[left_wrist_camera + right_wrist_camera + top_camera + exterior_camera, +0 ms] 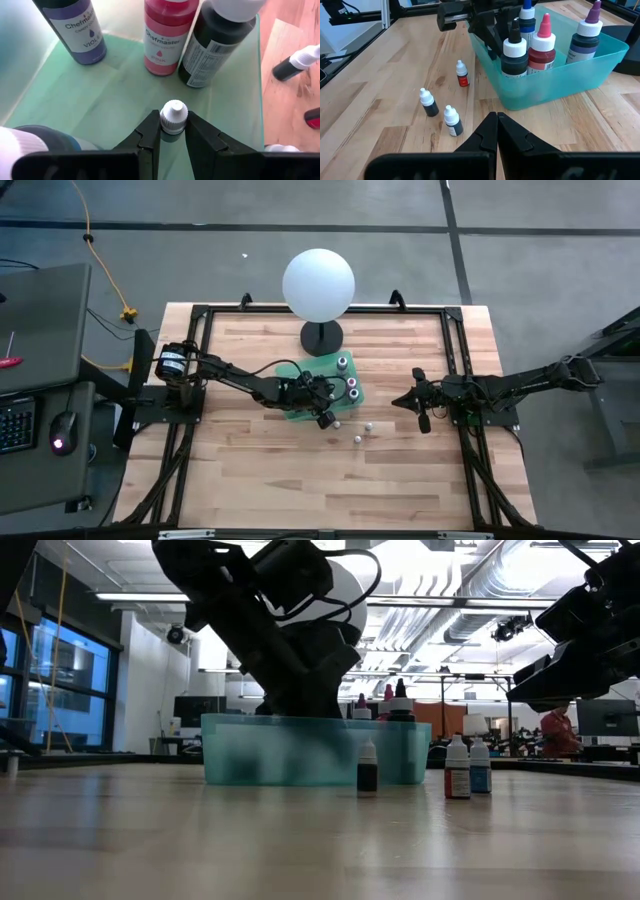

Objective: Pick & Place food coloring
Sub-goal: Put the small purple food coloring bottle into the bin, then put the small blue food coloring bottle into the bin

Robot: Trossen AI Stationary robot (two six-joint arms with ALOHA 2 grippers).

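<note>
The food coloring shows as small white-capped dropper bottles. Three stand upright on the wood near the teal bin (550, 70): a red one (462, 76), a dark one (428, 104) and a blue one (452, 122); in the high view they are the pale dots (355, 437). A fourth small bottle (173, 116) sits between the fingers of my left gripper (173, 131), which reaches down inside the bin (300, 412). My right gripper (496, 125) is shut and hovers right of the bin (418, 402), touching nothing. My left gripper pinches the small bottle between its two fingers, just under the white cap (173, 125), one finger (150, 132) on each side. It comes from above, slanting down into the bin. The bottle stands upright in the hold; the fingers hide whether its base rests on the bin floor.
Large bottles stand along the bin's right side: violet (75, 30), pink (167, 35) and black (215, 45); another blue one (35, 140) is close beside the left fingers. A big white sphere on a black stand (318, 285) is behind the bin. Bare wood lies toward the near edge.
</note>
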